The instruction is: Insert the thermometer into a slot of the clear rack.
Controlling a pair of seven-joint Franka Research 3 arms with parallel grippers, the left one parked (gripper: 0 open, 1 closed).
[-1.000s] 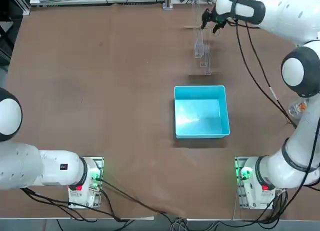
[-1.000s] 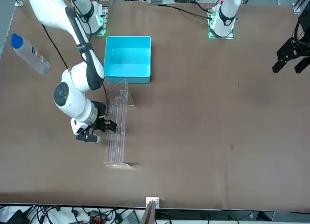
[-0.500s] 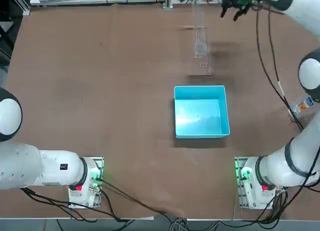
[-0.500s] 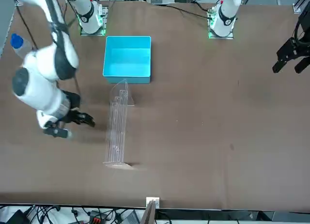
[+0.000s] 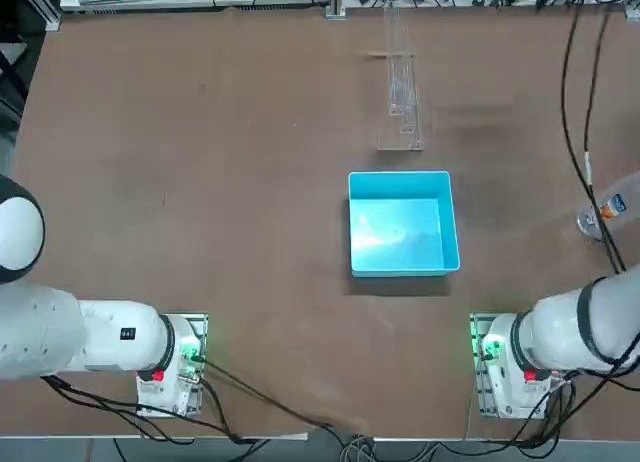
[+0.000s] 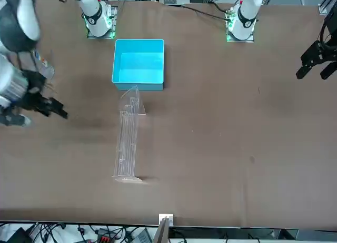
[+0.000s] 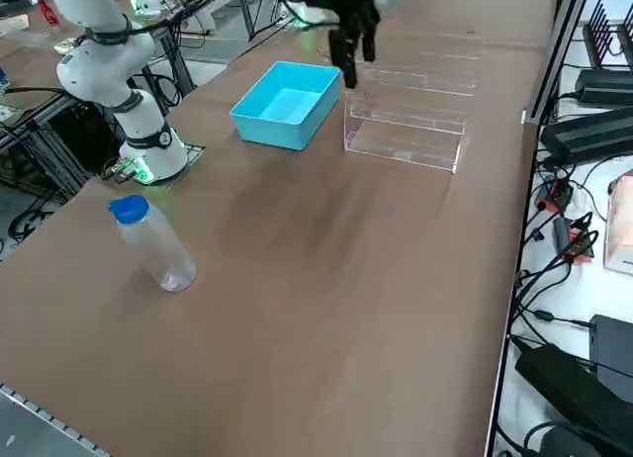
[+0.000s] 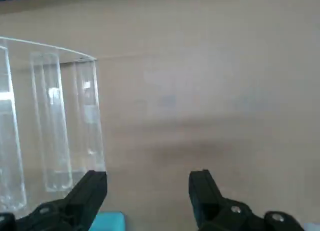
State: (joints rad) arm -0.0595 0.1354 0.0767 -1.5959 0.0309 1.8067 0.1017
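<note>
The clear rack stands on the brown table beyond the blue bin; it also shows as the rack and the rack. My right gripper hovers raised and well to the robot's right of the rack, apart from it. In the wrist view the gripper is open, with nothing but bare table between its fingers, and the rack stands off to one side. From the side, the gripper hangs above the table. I cannot make out the thermometer in any view.
A clear bottle with a blue cap stands near the table's right edge, also seen as the bottle. The right arm's cable hangs over the right part of the table. The blue bin sits between the rack and the arm bases.
My right gripper has drawn away from the rack, rising and swinging toward the robot's right and far side. The rack and the bin stay where they were.
</note>
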